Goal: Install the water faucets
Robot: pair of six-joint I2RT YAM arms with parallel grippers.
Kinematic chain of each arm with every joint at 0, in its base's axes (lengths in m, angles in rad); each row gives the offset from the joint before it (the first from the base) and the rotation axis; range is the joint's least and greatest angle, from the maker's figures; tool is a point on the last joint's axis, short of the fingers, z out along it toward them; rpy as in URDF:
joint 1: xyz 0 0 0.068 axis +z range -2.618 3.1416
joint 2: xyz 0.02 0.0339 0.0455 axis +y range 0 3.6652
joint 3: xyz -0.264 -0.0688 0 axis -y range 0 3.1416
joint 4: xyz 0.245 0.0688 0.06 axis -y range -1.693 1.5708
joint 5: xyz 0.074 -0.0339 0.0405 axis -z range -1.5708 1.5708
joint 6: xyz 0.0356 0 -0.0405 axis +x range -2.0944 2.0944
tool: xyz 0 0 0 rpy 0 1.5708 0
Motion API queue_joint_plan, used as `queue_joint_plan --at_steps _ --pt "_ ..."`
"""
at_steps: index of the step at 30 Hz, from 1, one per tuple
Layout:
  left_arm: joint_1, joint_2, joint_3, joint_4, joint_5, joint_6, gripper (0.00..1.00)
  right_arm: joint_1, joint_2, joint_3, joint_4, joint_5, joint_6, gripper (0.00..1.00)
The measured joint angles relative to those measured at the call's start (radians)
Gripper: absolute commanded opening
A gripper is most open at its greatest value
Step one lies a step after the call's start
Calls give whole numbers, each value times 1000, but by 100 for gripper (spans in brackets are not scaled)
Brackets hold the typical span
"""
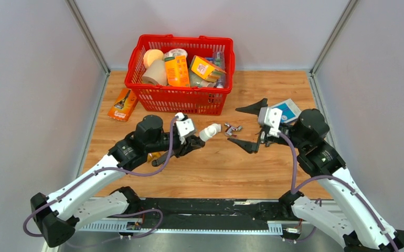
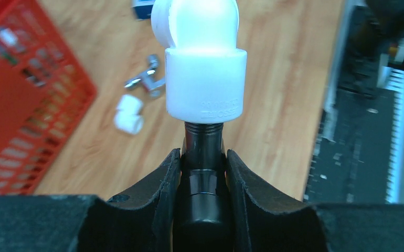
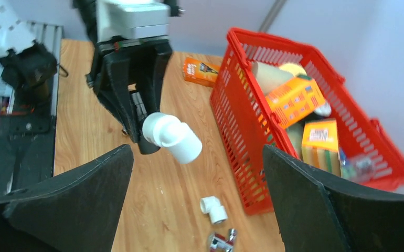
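Left gripper [image 2: 203, 157] clamps faucet [image 2: 203, 135]; right gripper [image 3: 195, 150] gapes empty.
Elbow [image 2: 205, 79] beyond left jaws shows bare thread; unsupported, it could loosen.

Red basket [image 1: 181, 100], orange packet [image 1: 122, 105], blue box [image 1: 289, 110], metal bits [image 1: 234, 128]

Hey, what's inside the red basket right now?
The red basket holds a cardboard roll, an orange box, a yellow-orange packet and a pale round item. Whatever lies beneath them is covered.
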Motion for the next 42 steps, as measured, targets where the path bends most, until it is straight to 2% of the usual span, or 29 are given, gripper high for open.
queue_joint_plan --at_steps 3,7,12,16,19,21,22,25,26,28,30,36,38,42 --pt "4 51 57 -43 168 -10 0 1 -10 -1 -44 -102 -145 97" --pt "4 106 132 -61 310 -14 0 5 31 1 -107 -204 -263 94" --pt "5 162 200 -66 404 -10 0 23 112 8 -153 -272 -312 86" --pt "5 193 226 -85 433 0 0 38 167 35 -164 -315 -319 74" --pt "5 217 246 -101 442 7 0 45 193 55 -166 -333 -317 62" --pt "5 225 254 -108 440 9 0 49 206 63 -167 -341 -311 49" --pt "5 225 254 -108 435 10 0 49 212 66 -166 -344 -304 40" --pt "5 224 254 -116 398 19 0 50 227 70 -169 -346 -257 0" --pt "5 221 253 -117 372 22 0 50 232 70 -166 -336 -228 0" --pt "-13 202 239 -100 275 24 0 50 248 71 -140 -289 -137 0" --pt "-60 164 206 -70 110 34 0 51 271 74 -103 -222 -17 0" --pt "-299 101 56 119 -568 172 0 68 387 127 -61 5 462 0" --pt "-388 130 -1 232 -812 265 0 68 422 127 -49 73 664 0" --pt "-517 261 -111 556 -1200 531 0 64 481 127 -50 126 910 2"
